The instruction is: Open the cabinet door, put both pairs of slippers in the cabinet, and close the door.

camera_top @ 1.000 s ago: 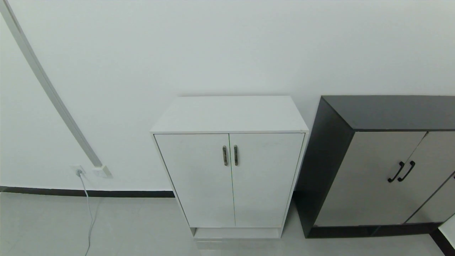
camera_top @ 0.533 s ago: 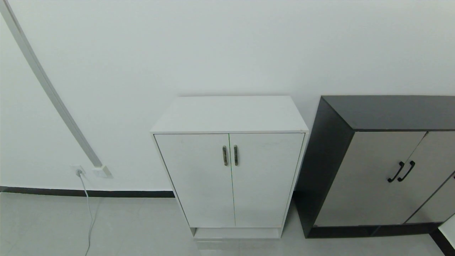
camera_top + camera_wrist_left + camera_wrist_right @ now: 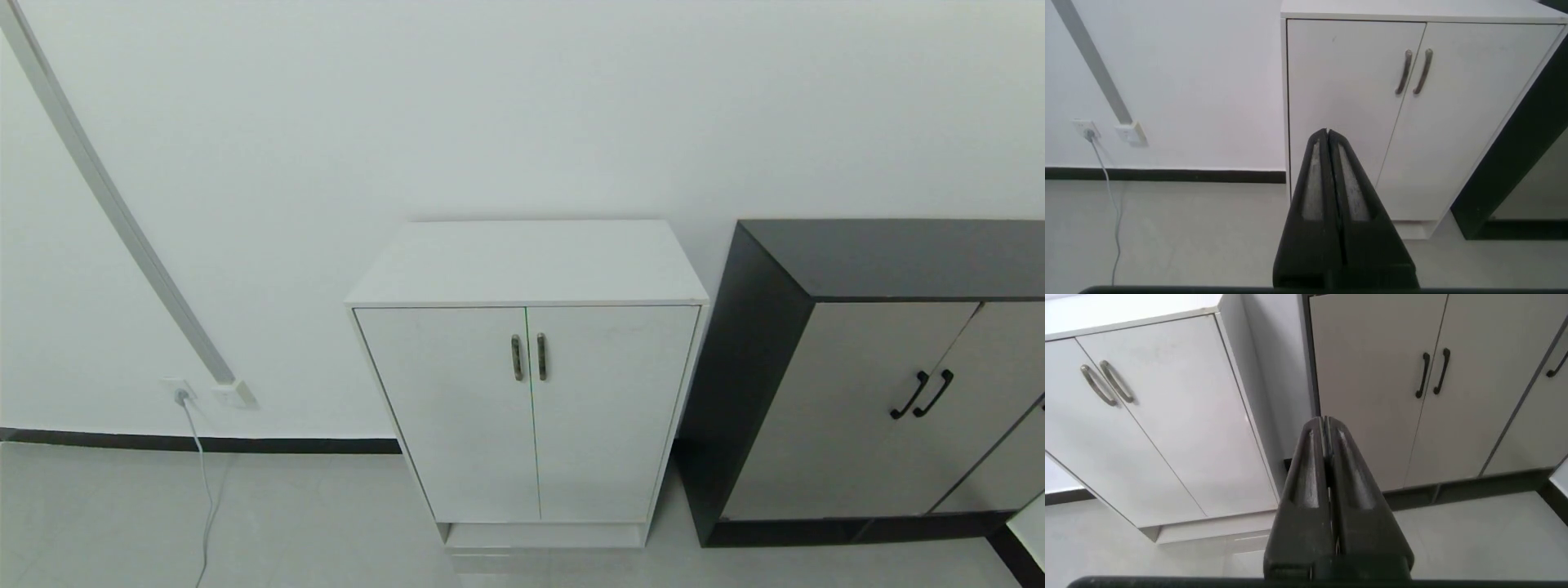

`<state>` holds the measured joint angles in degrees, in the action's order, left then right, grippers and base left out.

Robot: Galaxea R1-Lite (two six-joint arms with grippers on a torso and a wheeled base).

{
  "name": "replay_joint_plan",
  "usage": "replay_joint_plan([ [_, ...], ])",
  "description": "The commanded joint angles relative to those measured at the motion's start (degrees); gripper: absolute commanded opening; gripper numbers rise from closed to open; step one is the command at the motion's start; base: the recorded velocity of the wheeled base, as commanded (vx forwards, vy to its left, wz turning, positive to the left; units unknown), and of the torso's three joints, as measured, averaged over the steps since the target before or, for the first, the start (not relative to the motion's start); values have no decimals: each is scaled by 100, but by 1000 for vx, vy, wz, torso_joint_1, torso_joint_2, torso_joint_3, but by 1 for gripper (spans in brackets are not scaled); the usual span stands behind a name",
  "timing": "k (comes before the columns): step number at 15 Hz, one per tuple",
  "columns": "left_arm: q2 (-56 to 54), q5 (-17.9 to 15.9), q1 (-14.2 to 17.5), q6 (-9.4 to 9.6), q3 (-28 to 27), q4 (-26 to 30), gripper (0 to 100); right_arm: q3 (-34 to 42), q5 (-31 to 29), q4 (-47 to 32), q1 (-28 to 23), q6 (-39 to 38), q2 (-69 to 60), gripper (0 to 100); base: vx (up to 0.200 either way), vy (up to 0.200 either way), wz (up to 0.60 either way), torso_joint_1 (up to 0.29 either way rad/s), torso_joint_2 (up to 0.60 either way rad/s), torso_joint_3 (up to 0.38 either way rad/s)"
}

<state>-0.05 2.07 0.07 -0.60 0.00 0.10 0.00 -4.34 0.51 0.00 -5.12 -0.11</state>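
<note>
A white cabinet (image 3: 526,384) with two doors stands against the wall, both doors closed. Its two metal handles (image 3: 528,357) sit side by side at the centre seam. In the left wrist view my left gripper (image 3: 1328,137) is shut with nothing in it, held well short of the white cabinet (image 3: 1413,106) and its handles (image 3: 1414,72). My right gripper (image 3: 1324,423) is also shut and empty, back from the white cabinet (image 3: 1151,425), whose handles (image 3: 1107,382) lie off to one side.
A black cabinet (image 3: 865,376) with grey doors and black handles (image 3: 922,394) stands right of the white one. A wall socket (image 3: 181,394) with a trailing cable (image 3: 204,490) and a slanted conduit (image 3: 106,196) are on the left wall. Grey floor lies in front.
</note>
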Motion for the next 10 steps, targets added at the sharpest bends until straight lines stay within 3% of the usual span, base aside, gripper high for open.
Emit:
replay_joint_plan([
  [1,5,-5,1,7,0,-1,0,0,3,2,0,20,11,0,0,0,0,0,0,0],
  [10,5,-5,1,7,0,-1,0,0,12,-7,-9,81,11,0,0,0,0,0,0,0],
])
